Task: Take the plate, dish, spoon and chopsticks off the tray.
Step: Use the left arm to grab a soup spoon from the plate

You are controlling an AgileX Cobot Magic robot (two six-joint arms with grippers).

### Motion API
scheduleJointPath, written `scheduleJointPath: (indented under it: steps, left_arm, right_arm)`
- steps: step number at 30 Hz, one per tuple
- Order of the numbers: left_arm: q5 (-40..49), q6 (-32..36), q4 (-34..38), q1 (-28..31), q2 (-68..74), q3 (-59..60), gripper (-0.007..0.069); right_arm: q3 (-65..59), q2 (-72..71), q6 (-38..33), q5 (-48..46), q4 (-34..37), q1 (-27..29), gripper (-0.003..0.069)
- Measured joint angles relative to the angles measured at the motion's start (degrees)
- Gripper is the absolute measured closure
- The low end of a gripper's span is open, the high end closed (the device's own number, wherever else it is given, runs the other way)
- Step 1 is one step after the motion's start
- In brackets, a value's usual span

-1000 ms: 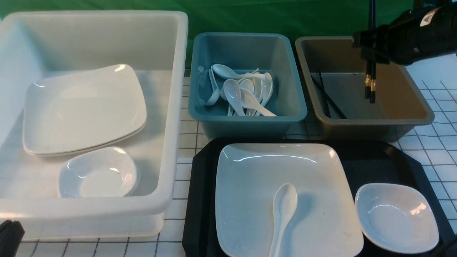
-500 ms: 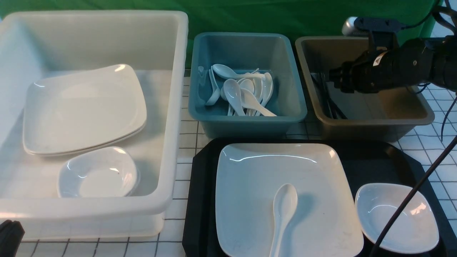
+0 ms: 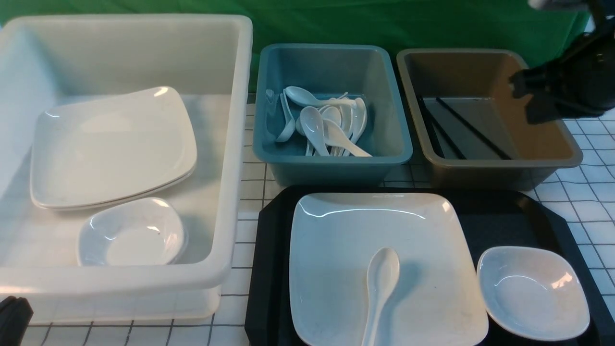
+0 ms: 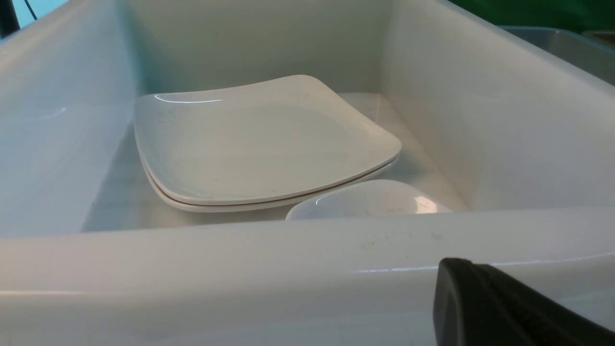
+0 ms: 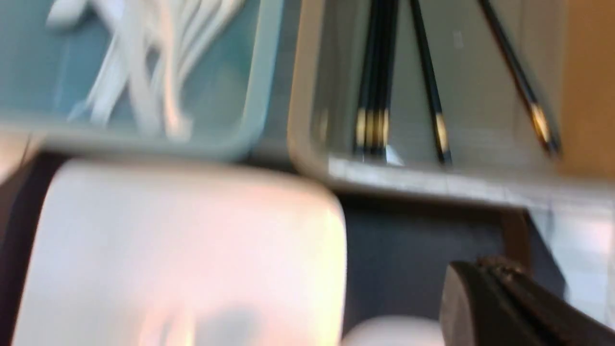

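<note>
Chopsticks, thin straight black sticks with gold bands near one end, are seen lying loose on the floor of the brown rectangular plastic tub behind the tray. Some are gathered along its left wall and one is slanted across the middle. The large black plastic tray with cut-off corners is occupied by the large glossy white square plate. On that plate the white glossy soup spoon is laid, bowl pointed away from the robot. The small glossy white shallow dish is set on the tray just to the right of the plate.

The right gripper is held in the air over the right wall of the brown tub, its arm entering from the upper right. Its fingers are pressed together and nothing is gripped. The left gripper is parked low at the near left corner, in front of the large white plastic bin, its fingers likewise closed on nothing. Two stacked white square plates and a second small white dish are kept in that bin, and white spoons are piled in the teal plastic tub.
</note>
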State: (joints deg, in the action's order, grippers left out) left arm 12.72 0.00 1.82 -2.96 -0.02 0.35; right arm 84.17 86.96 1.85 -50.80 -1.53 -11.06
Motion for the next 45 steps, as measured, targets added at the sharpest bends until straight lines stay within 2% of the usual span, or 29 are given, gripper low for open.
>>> scheduleJointPath:
  steps: [3,8,11,15,27,28,30,33,36,39,45]
  left_arm:
    - [0.0,-0.3,0.0,0.0,0.0,0.0,0.062]
    - [0.0,0.0,-1.2,0.0,0.0,0.0,0.062]
    - [0.0,0.0,-6.8,0.0,0.0,0.0,0.062]
    - [0.0,0.0,-10.0,0.0,0.0,0.0,0.062]
    - [-0.4,0.0,-9.6,0.0,0.0,0.0,0.062]
    - [-0.8,-0.6,-8.5,0.0,0.0,0.0,0.062]
    - [-2.8,-3.3,-1.3,0.0,0.0,0.0,0.062]
    - [-5.4,-10.3,19.5,0.0,0.0,0.0,0.062]
    - [-5.7,-13.8,33.3,0.0,0.0,0.0,0.062]
    - [-7.4,-14.4,38.0,0.0,0.0,0.0,0.062]
    - [-17.6,-21.1,40.1,0.0,0.0,0.0,0.062]
  right_arm:
    - [-2.5,-7.4,-0.4,-5.0,0.0,0.0,0.0629]
    - [-10.6,-18.9,-0.6,-6.4,0.0,0.0,0.0629]
    - [-17.9,-28.5,-0.7,-6.2,0.0,0.0,0.0629]
    - [-28.0,-40.5,-0.7,-3.4,0.0,0.0,0.0629]
    - [-55.2,-71.8,-0.4,11.8,0.0,0.0,0.0617]
    - [-56.2,-72.7,-0.4,12.4,0.0,0.0,0.0617]
    - [-58.0,-75.0,-0.4,13.3,0.0,0.0,0.0615]
    - [-59.3,-76.1,-0.4,13.8,0.0,0.0,0.061]
    - [-59.5,-76.2,-0.4,14.4,0.0,0.0,0.0606]
    - [-59.5,-76.3,-0.4,15.3,0.0,0.0,0.0601]
    - [-59.5,-76.3,-0.4,16.1,0.0,0.0,0.0589]
